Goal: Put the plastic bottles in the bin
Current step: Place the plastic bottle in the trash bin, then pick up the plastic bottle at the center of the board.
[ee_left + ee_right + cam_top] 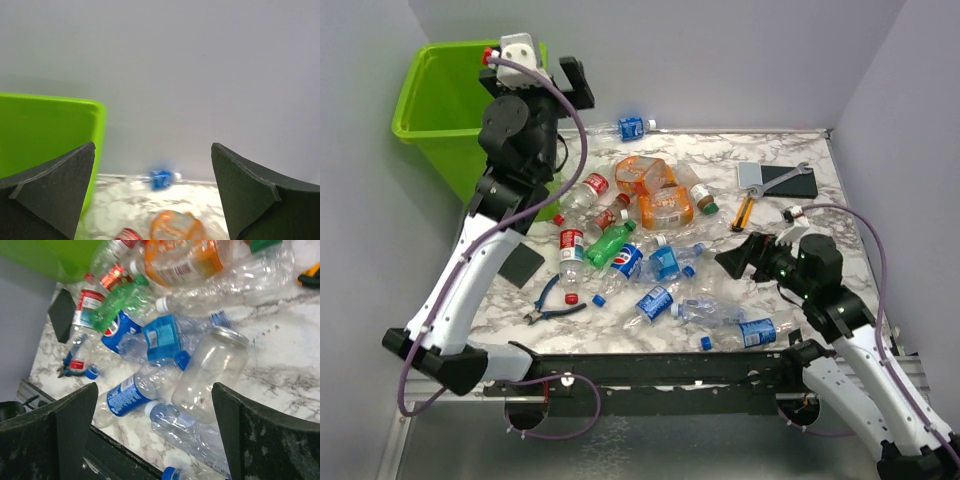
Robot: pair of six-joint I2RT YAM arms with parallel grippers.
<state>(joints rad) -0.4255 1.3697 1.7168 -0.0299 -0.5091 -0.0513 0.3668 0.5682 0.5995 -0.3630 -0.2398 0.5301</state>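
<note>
Lime-green bin (445, 100) standing far left. Plastic bottles (650, 255) lying heaped mid-table: two orange, one green, one Pepsi bottle (628, 260). Left gripper (152, 150) hovering by bin rim, jaws spread, empty. Right gripper (154, 385) hanging above heap, jaws spread, empty.

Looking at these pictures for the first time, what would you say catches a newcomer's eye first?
The jumbled heap of plastic bottles, clear, orange and green, sprawls across the middle of the marble table. Next comes the lime-green bin, standing at the table's far left corner. The left tool is raised high just right of the bin, open with nothing between its fingers.
</note>
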